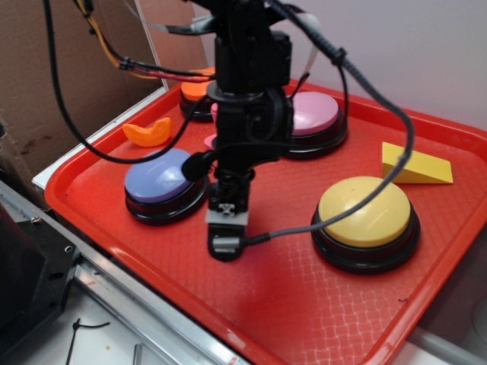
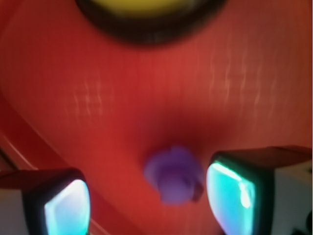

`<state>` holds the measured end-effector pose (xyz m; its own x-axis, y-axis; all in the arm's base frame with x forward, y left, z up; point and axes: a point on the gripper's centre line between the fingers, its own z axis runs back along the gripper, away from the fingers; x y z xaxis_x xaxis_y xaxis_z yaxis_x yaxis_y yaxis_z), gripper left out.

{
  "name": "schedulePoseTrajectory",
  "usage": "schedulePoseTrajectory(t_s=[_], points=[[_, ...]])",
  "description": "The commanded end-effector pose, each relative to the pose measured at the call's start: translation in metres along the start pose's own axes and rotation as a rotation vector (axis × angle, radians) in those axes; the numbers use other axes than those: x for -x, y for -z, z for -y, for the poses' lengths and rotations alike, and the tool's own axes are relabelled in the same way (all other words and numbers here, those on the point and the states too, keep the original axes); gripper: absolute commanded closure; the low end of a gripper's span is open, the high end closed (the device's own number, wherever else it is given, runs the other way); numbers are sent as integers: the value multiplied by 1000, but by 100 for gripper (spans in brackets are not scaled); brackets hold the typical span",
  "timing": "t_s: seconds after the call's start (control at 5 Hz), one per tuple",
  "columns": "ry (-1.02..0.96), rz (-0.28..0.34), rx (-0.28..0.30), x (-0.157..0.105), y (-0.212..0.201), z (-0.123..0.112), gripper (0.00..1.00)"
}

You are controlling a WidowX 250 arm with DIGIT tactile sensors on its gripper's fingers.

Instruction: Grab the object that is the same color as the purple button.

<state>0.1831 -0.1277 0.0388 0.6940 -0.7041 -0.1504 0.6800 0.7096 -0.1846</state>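
Tool [image 2: 146,205] hung released, glossy pads [image 2: 230,198] flanking the small lumpy purple plastic duck [image 2: 173,174] on the textured red tray [image 2: 98,98].

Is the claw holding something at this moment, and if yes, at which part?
Nothing is held. The claw is open, and the purple toy lies on the red tray between its pads, nearer the right pad, with gaps visible.
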Motion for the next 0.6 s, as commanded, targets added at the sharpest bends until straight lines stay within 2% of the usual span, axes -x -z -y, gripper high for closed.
schedulePoseTrajectory(t_s=[0.0,0.4], points=[[-37,-8,13,17,10,-3,0],[-20,-23,13,7,12,4,0]])
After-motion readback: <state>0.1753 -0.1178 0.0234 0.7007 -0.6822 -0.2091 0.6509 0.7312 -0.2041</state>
